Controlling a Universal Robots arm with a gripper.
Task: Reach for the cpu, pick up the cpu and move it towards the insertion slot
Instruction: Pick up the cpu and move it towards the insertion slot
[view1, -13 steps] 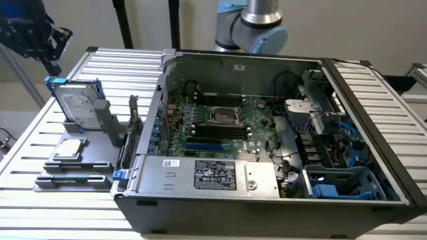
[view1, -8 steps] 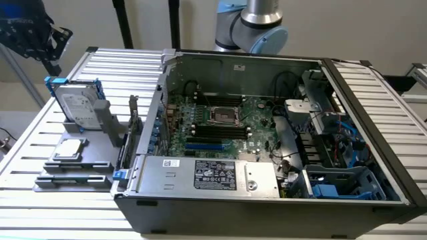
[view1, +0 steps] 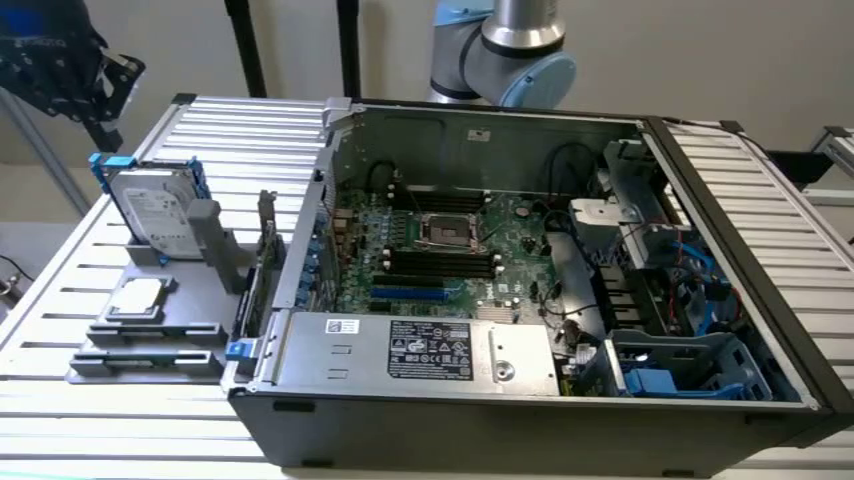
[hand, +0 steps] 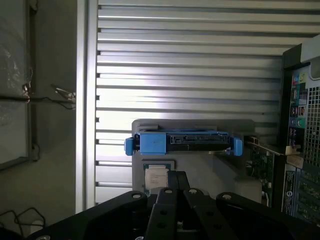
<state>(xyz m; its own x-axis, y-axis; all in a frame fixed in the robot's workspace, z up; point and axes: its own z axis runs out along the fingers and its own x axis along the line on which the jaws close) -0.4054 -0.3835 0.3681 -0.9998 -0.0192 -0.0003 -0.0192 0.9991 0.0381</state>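
Observation:
The cpu (view1: 138, 297) is a small silver square chip lying flat in a grey holder (view1: 147, 335) on the slatted table, at the exterior view's left. In the wrist view the cpu (hand: 156, 176) lies just beyond my fingertips. My gripper (view1: 60, 60) hangs high above the grey holder that the chip lies in. In the wrist view the gripper (hand: 176, 175) has its two dark fingers pressed together, holding nothing. The insertion slot (view1: 447, 232), a square silver-framed socket with a dark centre, sits on the motherboard inside the open computer case.
A silver hard drive (view1: 158, 210) with blue brackets (hand: 182, 141) stands upright in the holder just behind the cpu. The open case (view1: 534, 400) has tall metal walls, cables and a power supply around the motherboard. The slatted metal table (view1: 80, 440) spreads around both.

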